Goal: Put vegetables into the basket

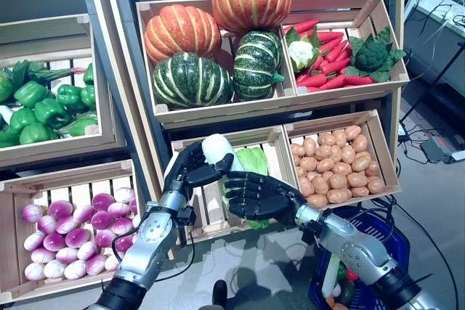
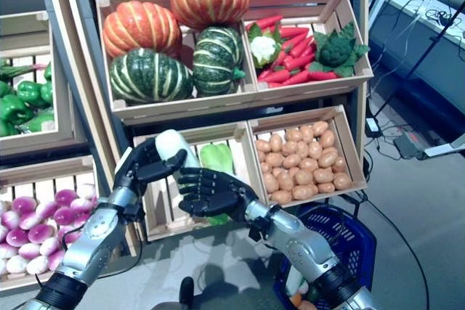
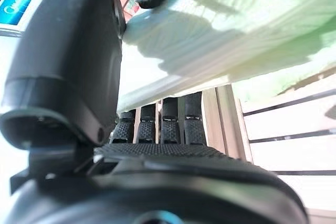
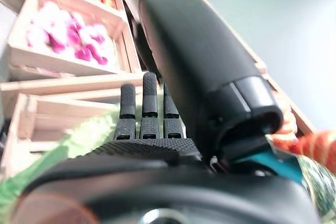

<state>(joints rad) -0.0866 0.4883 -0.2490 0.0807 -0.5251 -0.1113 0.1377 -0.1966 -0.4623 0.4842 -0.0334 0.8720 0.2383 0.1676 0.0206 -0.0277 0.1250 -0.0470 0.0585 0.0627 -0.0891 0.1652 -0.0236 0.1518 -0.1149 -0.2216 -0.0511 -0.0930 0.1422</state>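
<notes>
A Chinese cabbage (image 1: pixel 218 149) with a white stalk and pale green leaves (image 3: pixel 220 30) is held just above the slatted middle crate (image 1: pixel 207 212). My left hand (image 1: pixel 190 170) is shut on its white end, thumb across the stalk and fingers beneath. My right hand (image 1: pixel 258 197) lies over the leafy lower part with fingers held out straight; a bit of green shows under the palm (image 2: pixel 216 219) and beside the fingers (image 4: pixel 79 140). The blue basket (image 1: pixel 378 226) stands on the floor at lower right, below my right forearm, with some vegetables in it (image 1: pixel 338 281).
Shelf crates surround the hands: pumpkins (image 1: pixel 190 78) above, red chillies, cauliflower and broccoli (image 1: pixel 341 52) at upper right, potatoes (image 1: pixel 338 168) right, green peppers (image 1: pixel 43 103) left, purple-white turnips (image 1: pixel 73 234) lower left. Another cabbage (image 1: pixel 254 159) lies in the middle crate.
</notes>
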